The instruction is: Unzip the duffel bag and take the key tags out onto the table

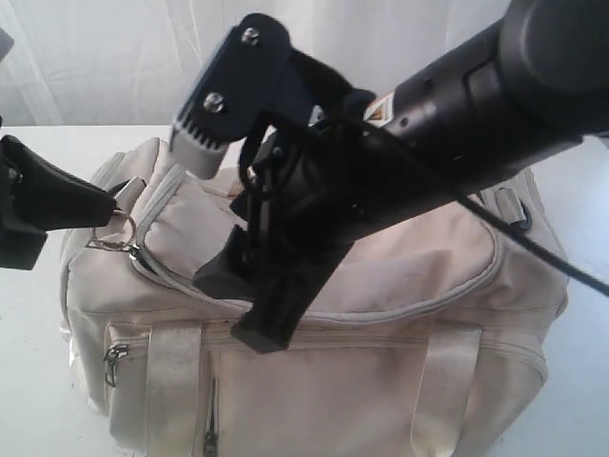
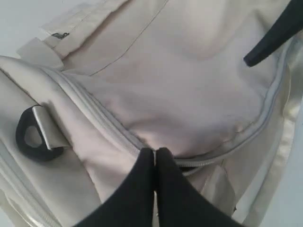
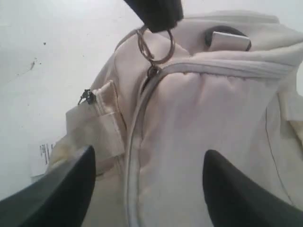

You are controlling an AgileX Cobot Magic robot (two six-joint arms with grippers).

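The cream duffel bag [image 1: 381, 314] lies on the white table [image 1: 29, 381], and its grey-piped top flap looks zipped along the length I can see. At the bag's left end my left gripper [image 1: 112, 202] is shut on the metal zip pull ring [image 3: 156, 45]; in the left wrist view its jaws [image 2: 155, 152] are pressed together right at the zip line. My right gripper [image 1: 238, 307] hangs open over the front edge of the flap, its fingers [image 3: 71, 184] spread above the fabric with nothing between them. The key tags are hidden.
A black strap ring [image 2: 33, 137] sits at the bag's end, close to the left gripper. A white paper barcode tag [image 3: 42, 158] lies on the table by the bag. A front pocket zip pull [image 1: 114, 357] hangs low on the left. The right arm [image 1: 476, 95] crosses above the bag.
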